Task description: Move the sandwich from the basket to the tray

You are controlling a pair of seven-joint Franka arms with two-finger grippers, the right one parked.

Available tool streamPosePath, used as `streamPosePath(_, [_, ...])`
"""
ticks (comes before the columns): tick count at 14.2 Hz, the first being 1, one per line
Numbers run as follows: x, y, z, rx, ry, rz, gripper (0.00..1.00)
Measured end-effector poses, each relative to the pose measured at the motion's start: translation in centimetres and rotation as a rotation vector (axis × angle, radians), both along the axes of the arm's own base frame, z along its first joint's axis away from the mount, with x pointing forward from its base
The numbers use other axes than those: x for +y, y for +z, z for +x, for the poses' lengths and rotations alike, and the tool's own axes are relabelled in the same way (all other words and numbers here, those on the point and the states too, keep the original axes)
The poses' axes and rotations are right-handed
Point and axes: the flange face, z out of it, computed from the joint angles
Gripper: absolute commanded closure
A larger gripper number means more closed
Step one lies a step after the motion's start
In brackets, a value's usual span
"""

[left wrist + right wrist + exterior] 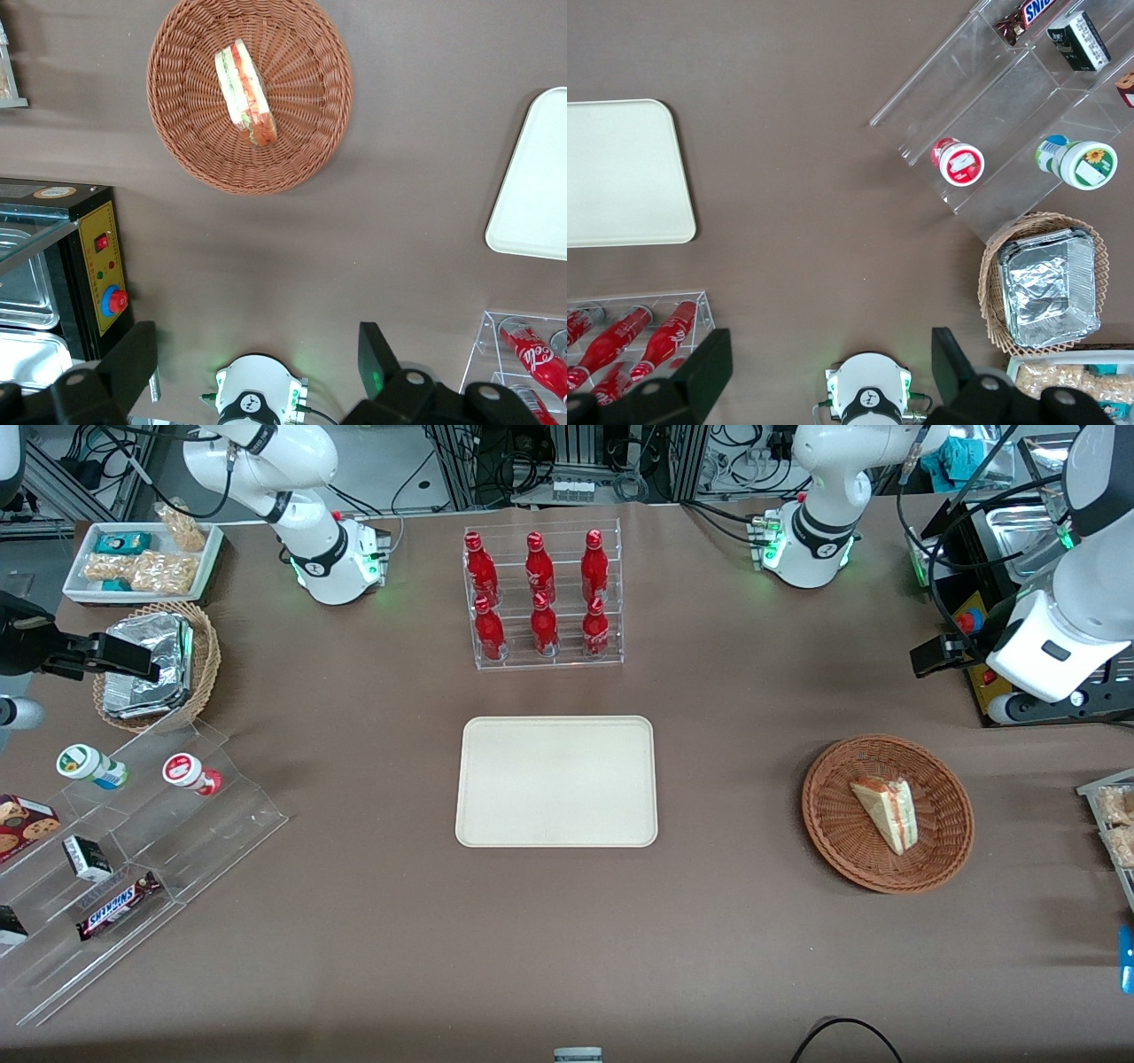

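toward the working arm's end of the table, well apart from the tray [556,781], the sandwich [886,810] lies in the round brown basket [833,779], its pointed end aimed at the near side of the table. high above the table, farther from the front camera than the basket and not over it, hangs the gripper [257,363], its fingers [133,354] spread wide with nothing between them.

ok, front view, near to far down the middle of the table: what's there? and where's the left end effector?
Tray → bottle rack. The left end effector hangs open above the table toward the working arm's end, farther from the camera than the basket holding the sandwich.
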Motion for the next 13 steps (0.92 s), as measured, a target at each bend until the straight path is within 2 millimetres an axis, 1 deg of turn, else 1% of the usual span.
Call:
streamPosePath(8, [0.17, -0.05, 0.04, 0.001, 0.003, 0.001, 0.0])
streamPosePath(13, [0.4, -0.69, 0.35, 0.014, 0.006, 0.003, 0.0])
